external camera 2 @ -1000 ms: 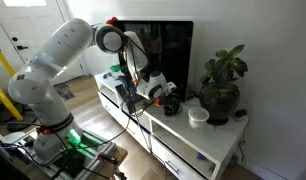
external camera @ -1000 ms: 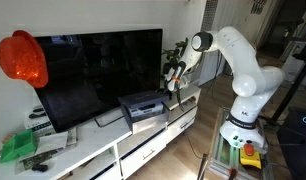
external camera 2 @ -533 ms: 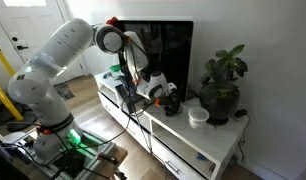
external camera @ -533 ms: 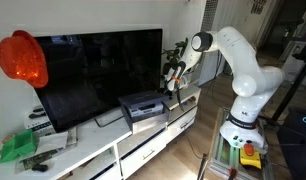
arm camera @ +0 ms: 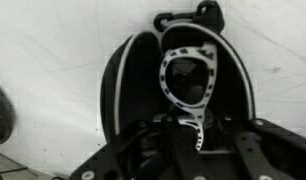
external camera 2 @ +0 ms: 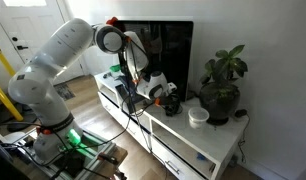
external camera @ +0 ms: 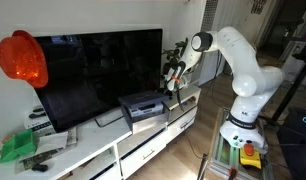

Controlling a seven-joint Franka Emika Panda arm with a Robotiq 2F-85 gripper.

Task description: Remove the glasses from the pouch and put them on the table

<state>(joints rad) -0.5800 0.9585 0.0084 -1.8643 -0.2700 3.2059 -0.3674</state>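
A black pouch lies open on the white table. Inside it are the glasses, with a speckled white frame. My gripper is right at the pouch's near edge, and its fingers are closed around the lower part of the glasses frame. In both exterior views the gripper is low over the table, beside the TV's end. The pouch shows as a dark shape under it.
A black TV stands on the cabinet, with a black box in front of it. A potted plant and a white bowl sit just beyond the pouch. A small yellow box with a red top is by the robot base.
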